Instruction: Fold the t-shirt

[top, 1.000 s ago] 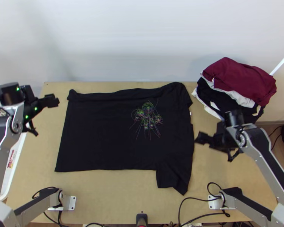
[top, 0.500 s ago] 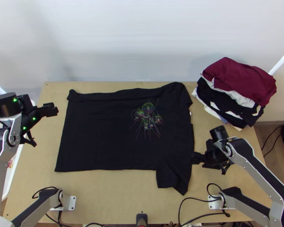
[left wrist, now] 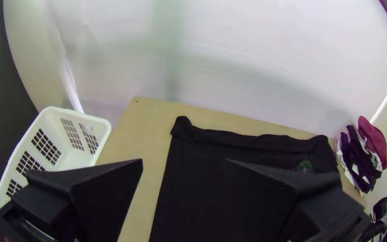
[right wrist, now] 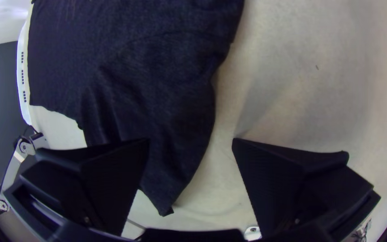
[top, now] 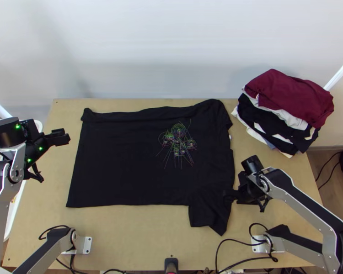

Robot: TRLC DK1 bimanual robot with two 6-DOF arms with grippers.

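From where I'm standing, the black t-shirt (top: 130,160) lies spread across the middle of the light wooden table (top: 139,237), longer from left to right. Its far edge is rolled or bunched into a thick ridge, while the hem end on the left lies fairly straight. Over towards the right there's a print (top: 178,139) of fine coloured rings and thin lines. One sleeve (top: 210,212) sticks out at the near right, a little creased and pointing towards the near edge.

The right gripper (top: 233,199) is right at that corner, by the sleeve's outer side. Its jaws stand wide apart, one over the dark cloth and the other over bare wood, with part of the sleeve showing in the gap. They aren't closed on anything; whether they touch the cloth, I can't tell.

The left gripper (top: 65,135) hangs above the wood at the far left, apart from the shirt. Its jaws are wide apart too, and it has hold of nothing.

At the far right sits a heap of clothes (top: 288,98), maroon on top with black and white beneath. A white basket (left wrist: 104,130) stands just beside the table's left edge.
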